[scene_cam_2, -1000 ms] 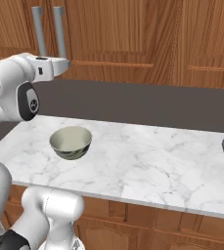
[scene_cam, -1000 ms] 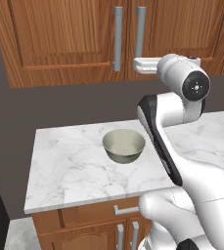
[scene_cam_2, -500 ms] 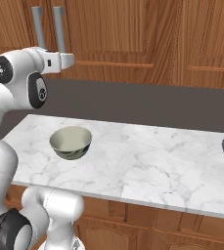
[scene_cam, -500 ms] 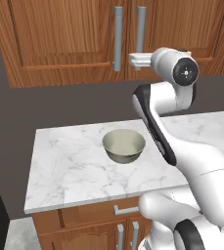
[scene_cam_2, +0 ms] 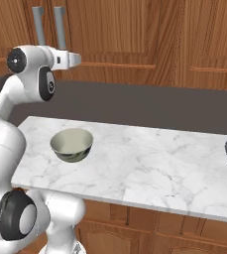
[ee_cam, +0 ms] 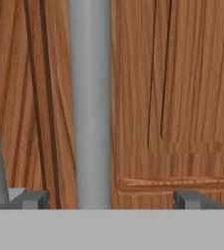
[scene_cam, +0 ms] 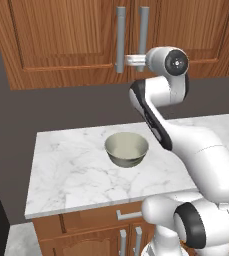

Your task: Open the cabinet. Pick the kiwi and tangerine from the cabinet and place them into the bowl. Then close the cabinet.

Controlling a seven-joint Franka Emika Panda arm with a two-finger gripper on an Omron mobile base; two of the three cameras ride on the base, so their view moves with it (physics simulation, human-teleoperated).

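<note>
Two fingertips (ee_cam: 33,199) spread wide, end effector (ee_cam: 111,200) holding nothing, straddling cabinet (ee_cam: 182,88) door handle (ee_cam: 90,97).

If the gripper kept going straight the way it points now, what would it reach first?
Most likely the grey bar handle of the cabinet, which stands just ahead between the open fingers, nearer one of them. The gripper looks close to it, though the exact depth is unclear.
</note>
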